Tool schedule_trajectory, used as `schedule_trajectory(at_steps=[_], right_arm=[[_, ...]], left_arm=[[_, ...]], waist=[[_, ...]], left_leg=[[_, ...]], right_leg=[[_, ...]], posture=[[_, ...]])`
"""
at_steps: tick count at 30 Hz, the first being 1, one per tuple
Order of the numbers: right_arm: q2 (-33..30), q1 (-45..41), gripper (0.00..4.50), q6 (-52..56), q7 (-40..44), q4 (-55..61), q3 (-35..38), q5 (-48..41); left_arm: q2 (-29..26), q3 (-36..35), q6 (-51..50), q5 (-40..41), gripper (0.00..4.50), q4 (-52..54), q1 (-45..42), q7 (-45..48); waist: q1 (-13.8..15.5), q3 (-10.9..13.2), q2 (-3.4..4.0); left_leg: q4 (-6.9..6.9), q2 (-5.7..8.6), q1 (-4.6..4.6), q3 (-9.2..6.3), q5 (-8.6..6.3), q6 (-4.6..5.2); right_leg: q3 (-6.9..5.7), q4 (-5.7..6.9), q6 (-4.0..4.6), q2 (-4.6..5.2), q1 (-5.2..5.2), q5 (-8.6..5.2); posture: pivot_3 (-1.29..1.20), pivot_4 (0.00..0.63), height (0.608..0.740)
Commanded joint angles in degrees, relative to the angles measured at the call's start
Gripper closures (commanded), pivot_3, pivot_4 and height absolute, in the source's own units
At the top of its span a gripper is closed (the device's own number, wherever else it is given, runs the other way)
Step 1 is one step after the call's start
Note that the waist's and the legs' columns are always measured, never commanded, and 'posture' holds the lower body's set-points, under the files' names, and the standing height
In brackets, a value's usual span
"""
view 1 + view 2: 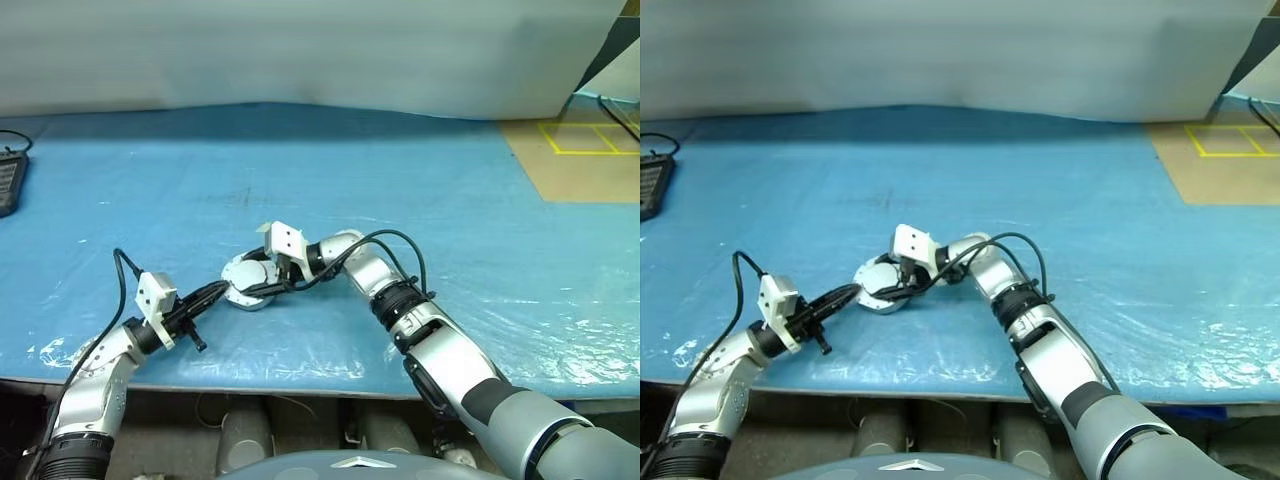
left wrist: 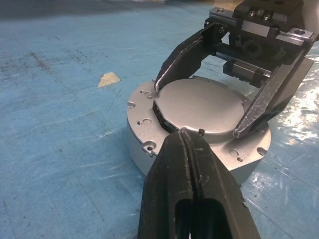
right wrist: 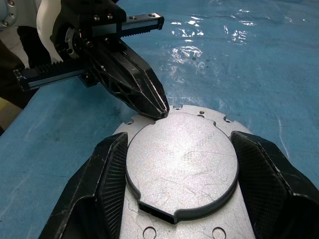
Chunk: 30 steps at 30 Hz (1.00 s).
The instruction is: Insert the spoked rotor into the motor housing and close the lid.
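**Motor housing lying closed as two grippers are meeting over its lid**

The motor housing (image 2: 149,134), a squat round silver-grey metal puck, is sitting flat on the blue plastic-covered bench (image 1: 450,180), toward the near edge and a little left of the middle. Its round, plain grey metal lid (image 3: 182,159) is lying down flush in the top, smooth side up, so the spoked rotor is judged to be already inside, though nothing of it is showing. The housing's axis is pointing straight up; being round, it has no long axis to speak of, and the one break in the lid's outline is a small dark notch at its rim.

The right gripper (image 3: 182,164) is straddling the puck, its two black fingers spread wide and standing at opposite sides of the lid; whether they are touching the metal is not clear. The left gripper (image 2: 185,137) is reaching in level from the left, its fingers pressed together on nothing, the joined tip resting at the lid's edge.

The step in hand appears to be the last: seating the lid. The next move is calling for a gentle press to confirm it is fully shut, then both grippers drawing clear without nudging the housing.
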<state>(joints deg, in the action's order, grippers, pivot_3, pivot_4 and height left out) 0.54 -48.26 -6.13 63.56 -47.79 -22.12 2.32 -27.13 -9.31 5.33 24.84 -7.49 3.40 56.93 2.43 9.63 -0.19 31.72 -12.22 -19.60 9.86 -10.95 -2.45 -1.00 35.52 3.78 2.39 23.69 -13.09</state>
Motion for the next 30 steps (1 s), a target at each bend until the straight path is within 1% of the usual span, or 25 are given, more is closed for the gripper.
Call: schedule_trajectory(at_steps=[1, 5, 9, 10, 11, 17, 25, 28, 30], right_arm=[[-1.6, 1.1, 1.6, 3.1, -1.7, -2.8, -0.9, 2.8], [-2.3, 1.6, 1.6, 5.9, 2.8, 0.1, -0.5, 0.6], [-3.5, 2.4, 0.25, 5.9, 4.8, 3.5, 0.2, -0.7], [-3.8, 2.5, 0.02, 5.4, 4.3, 4.2, 0.5, -0.7], [-4.0, 2.4, 0.02, 5.5, 4.3, 5.1, 1.0, -1.1], [-5.7, 3.2, 0.02, 9.1, 6.5, 11.4, 3.6, -5.3], [-7.0, 4.8, 0.02, 15.7, 5.0, 17.5, 7.2, -9.6], [-7.3, 5.3, 0.02, 20.4, 4.7, 18.4, 9.2, -12.2], [-7.3, 5.5, 0.02, 25.9, 4.5, 18.8, 10.9, -14.7]], left_arm=[[-0.5, 1.5, 0.3, -2.3, 4.47, -0.6, 0.3, 0.0], [-0.5, 1.6, 1.1, -2.9, 4.47, -1.0, 0.2, 0.0], [-0.7, 1.7, 1.1, -2.8, 4.5, -1.5, 0.1, 0.3], [-0.7, 1.7, 1.1, -2.8, 4.5, -1.5, 0.0, 0.3], [-0.8, 1.6, 1.2, -2.8, 4.5, -1.6, 0.0, 0.4], [-0.9, 1.6, 1.5, -2.7, 4.5, -2.1, -0.3, 0.5], [-0.6, 1.6, 1.8, -2.2, 4.5, -2.5, -0.9, 0.9], [-0.4, 1.6, 1.7, -1.9, 4.5, -2.4, -1.1, 1.0], [-0.3, 1.6, 1.9, -2.0, 4.5, -2.5, -1.2, 0.9]], waist=[[0.0, 0.0, 0.04], [0.2, 0.0, 0.06], [0.6, 0.0, 0.08], [0.6, 0.0, 0.08], [0.6, 0.0, 0.08], [0.5, 0.0, 0.08], [0.5, 0.0, 0.07], [0.6, 0.0, 0.07], [0.6, 0.0, 0.07]], left_leg=[[-0.05, 0.01, 0.06, 0.0, 0.0, 0.0], [-0.53, 0.29, 0.46, -0.03, 0.0, 0.01], [-0.69, 0.32, 0.35, 0.0, 0.0, 0.01], [-0.68, 0.33, 0.31, 0.0, 0.0, 0.01], [-0.64, 0.33, 0.26, 0.04, 0.01, 0.01], [-0.64, 0.33, -0.16, 0.06, 0.01, 0.01], [-0.6, 0.3, -0.16, 0.05, 0.01, 0.01], [-0.6, 0.32, -0.19, 0.05, 0.01, 0.01], [-0.6, 0.32, -0.23, 0.05, 0.01, 0.01]], right_leg=[[0.0, -0.02, 0.0, 0.01, -0.05, 0.0], [0.0, -0.24, -0.04, 0.2, -0.37, -0.02], [-0.04, -0.62, -0.05, 0.25, -0.47, -0.03], [-0.04, -0.7, 0.04, 0.25, -0.48, 0.02], [-0.04, -0.74, 0.19, 0.27, -0.49, 0.11], [-0.14, -0.83, 0.17, 0.28, -0.18, 0.01], [-0.17, -0.78, 0.16, 0.28, -0.17, 0.0], [-0.17, -0.81, 0.16, 0.29, -0.17, 0.0], [-0.17, -0.83, 0.16, 0.29, -0.16, 0.0]], posture=[[0.0, 0.15, 0.74], [0.0, 0.15, 0.74], [0.0, 0.15, 0.74], [0.0, 0.15, 0.74], [0.0, 0.15, 0.74], [0.0, 0.15, 0.74], [0.0, 0.15, 0.74], [0.0, 0.15, 0.74], [0.0, 0.15, 0.74]])
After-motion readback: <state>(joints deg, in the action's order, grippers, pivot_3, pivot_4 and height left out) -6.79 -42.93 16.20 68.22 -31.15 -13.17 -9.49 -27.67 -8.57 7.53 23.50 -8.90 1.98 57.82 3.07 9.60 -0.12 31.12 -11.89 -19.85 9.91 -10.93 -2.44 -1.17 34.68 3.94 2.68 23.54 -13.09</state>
